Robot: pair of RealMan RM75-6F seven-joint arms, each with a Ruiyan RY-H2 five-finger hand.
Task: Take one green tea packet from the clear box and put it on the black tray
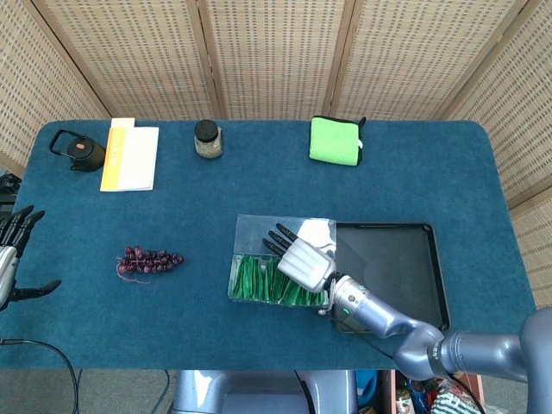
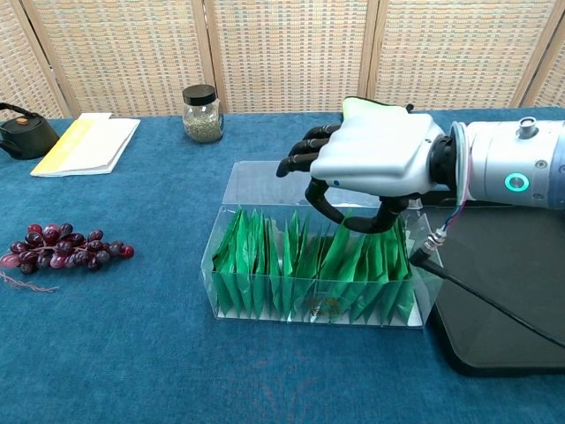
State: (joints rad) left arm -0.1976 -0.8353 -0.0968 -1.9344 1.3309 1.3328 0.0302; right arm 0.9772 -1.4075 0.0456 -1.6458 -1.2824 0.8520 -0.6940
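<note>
A clear box (image 2: 265, 305) sits mid-table, filled with a row of upright green tea packets (image 2: 265, 261); the head view shows the clear box (image 1: 259, 228) just left of the black tray (image 1: 388, 259). My right hand (image 2: 375, 159) hovers over the box's right half. Its thumb and a finger curl down and pinch the top of one green tea packet (image 2: 342, 243), which stands a little higher than its neighbours. In the head view the right hand (image 1: 304, 259) covers that packet. The black tray (image 2: 503, 300) is bare. My left hand (image 1: 13, 250) hangs at the table's left edge, fingers spread, holding nothing.
Purple grapes (image 1: 148, 260) lie left of the box. Along the far edge stand a black teapot (image 1: 79, 152), a yellow-white booklet (image 1: 129, 157), a lidded jar (image 1: 207, 139) and a green cloth (image 1: 335, 141). A cable (image 2: 494, 300) trails from my right wrist across the tray.
</note>
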